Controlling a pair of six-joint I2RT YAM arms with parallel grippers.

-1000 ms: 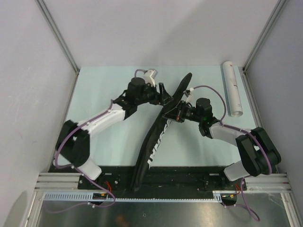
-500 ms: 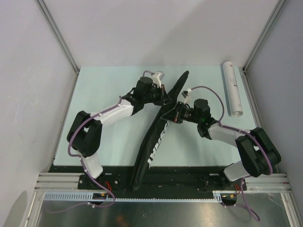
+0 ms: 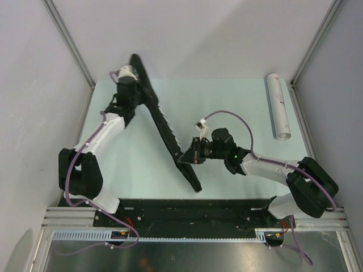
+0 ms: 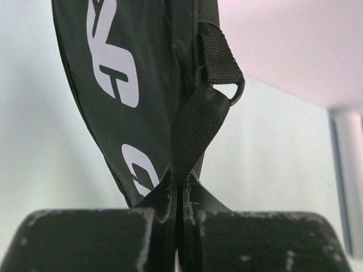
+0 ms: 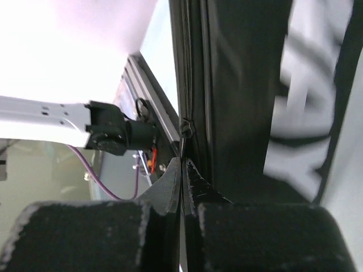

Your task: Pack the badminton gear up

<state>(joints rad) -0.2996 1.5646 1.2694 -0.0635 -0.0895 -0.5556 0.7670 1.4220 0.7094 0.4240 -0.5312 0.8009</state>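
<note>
Pinching the webbing strap (image 4: 198, 122) at the far end of the racket bag (image 3: 161, 122), our left hand (image 4: 180, 184) has its fingers pressed together on it. Our right hand (image 5: 181, 170) is clamped on the bag's zip edge near its lower end. The bag's long axis runs from far left to near centre. The white tube (image 3: 278, 106) lies well apart on the tabletop (image 3: 238, 96), nearer the right arm. We cannot see what the bag holds, nor tell zip pull from seam.

L gripper (image 4: 180, 184) & R gripper (image 5: 181, 170) pinched shut; L arm (image 3: 110, 127) stretched fwd.
</note>
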